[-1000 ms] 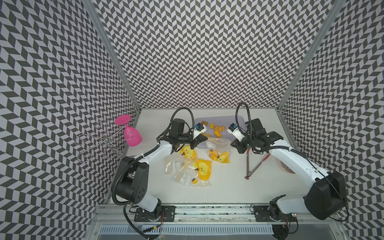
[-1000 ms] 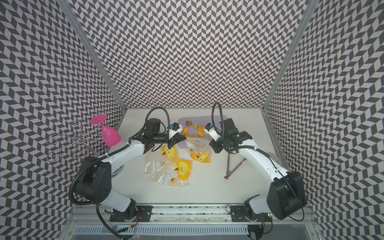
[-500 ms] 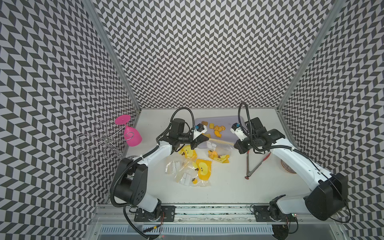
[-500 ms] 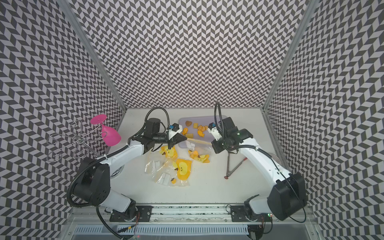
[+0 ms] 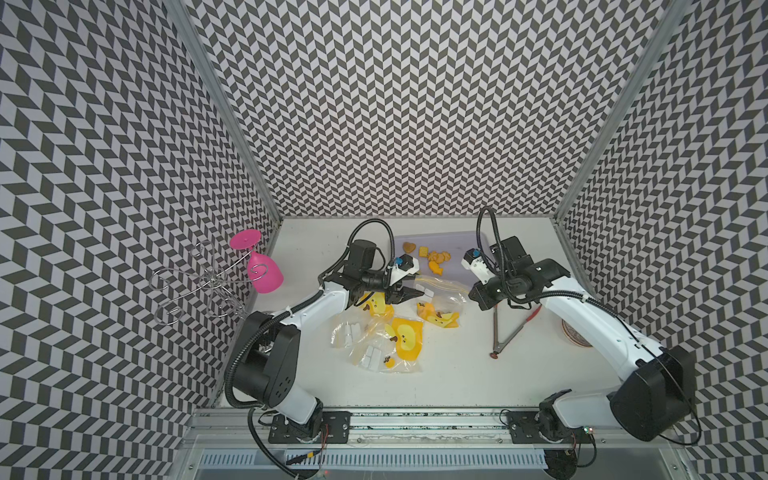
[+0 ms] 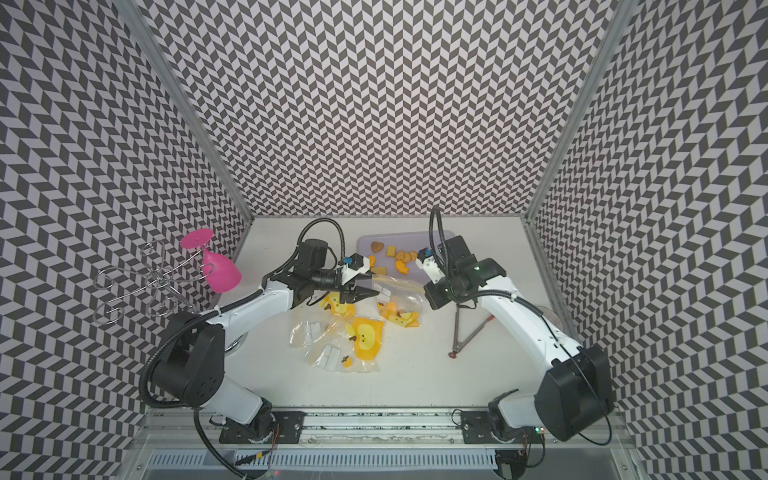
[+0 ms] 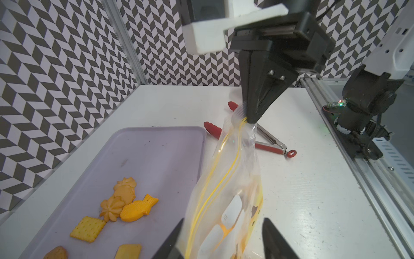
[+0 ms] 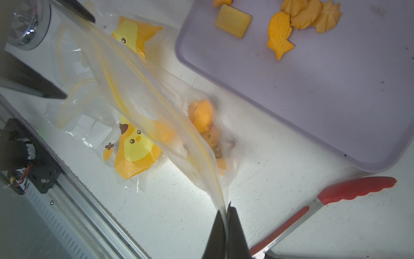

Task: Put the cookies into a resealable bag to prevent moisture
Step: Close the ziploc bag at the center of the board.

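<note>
Bag-opening: right hand (image 7: 251,120) clenched on bag (image 7: 226,179) corner; left hand (image 7: 221,226) released astride its mouth. Next needed: pinch one lip, spread for cookies (image 7: 132,210).

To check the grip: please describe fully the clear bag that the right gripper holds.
The clear plastic bag has yellow zip lines, a cartoon print and white patches. No cookies lie inside. The right gripper, shut, pinches its top edge; the left gripper stands open around the other end. Its bottom rests on the table.

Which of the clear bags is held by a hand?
The bag beside the tray: the right hand pinches its raised zip edge; the others lie flat.
</note>
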Tool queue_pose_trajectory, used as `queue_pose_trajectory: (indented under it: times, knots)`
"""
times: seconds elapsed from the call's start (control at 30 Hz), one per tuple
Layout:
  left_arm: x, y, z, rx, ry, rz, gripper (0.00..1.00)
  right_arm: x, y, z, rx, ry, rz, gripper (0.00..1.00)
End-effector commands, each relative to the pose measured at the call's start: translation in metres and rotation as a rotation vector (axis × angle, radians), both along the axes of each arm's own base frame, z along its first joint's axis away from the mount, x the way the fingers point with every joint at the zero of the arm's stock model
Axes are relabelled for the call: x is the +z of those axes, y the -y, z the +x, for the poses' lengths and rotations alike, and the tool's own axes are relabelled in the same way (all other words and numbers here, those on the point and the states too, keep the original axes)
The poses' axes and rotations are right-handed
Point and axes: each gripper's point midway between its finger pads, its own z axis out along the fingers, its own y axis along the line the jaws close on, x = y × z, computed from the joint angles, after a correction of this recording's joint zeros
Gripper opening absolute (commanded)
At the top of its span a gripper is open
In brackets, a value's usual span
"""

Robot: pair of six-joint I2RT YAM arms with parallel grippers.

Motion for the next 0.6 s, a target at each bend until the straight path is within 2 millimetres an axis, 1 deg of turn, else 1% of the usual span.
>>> queue_pose_trajectory:
  times: [0.0,0.13,0.3,0.37,0.43,0.47,0.5,0.57]
  knots:
    - [-0.002,0.001,0.002,-0.011,0.013,0.015,0.41,0.013,-0.001,0.002,0.014,0.055,0.017,0.00]
    - [0.000,0.000,0.005,0.001,0.020,0.016,0.31,0.011,-0.001,0.001,0.015,0.052,0.014,0.00]
    - [0.003,0.001,0.004,-0.002,0.020,0.003,0.23,0.009,0.002,0.000,0.012,0.050,0.002,0.00]
    - [0.003,0.001,0.005,0.001,0.023,0.003,0.15,0.009,0.002,0.001,0.012,0.054,-0.002,0.00]
    - [0.005,0.001,0.005,0.006,0.029,0.004,0.00,0.011,0.003,0.001,0.014,0.062,-0.004,0.00]
    - [0.006,0.001,0.006,0.009,0.032,0.003,0.00,0.013,0.003,0.001,0.015,0.071,-0.004,0.00]
    - [0.007,0.000,0.006,0.011,0.033,0.001,0.00,0.016,0.004,0.002,0.012,0.085,-0.005,0.02]
    - [0.009,-0.001,0.005,0.001,0.033,-0.007,0.00,0.028,0.003,0.006,0.010,0.130,0.008,0.19]
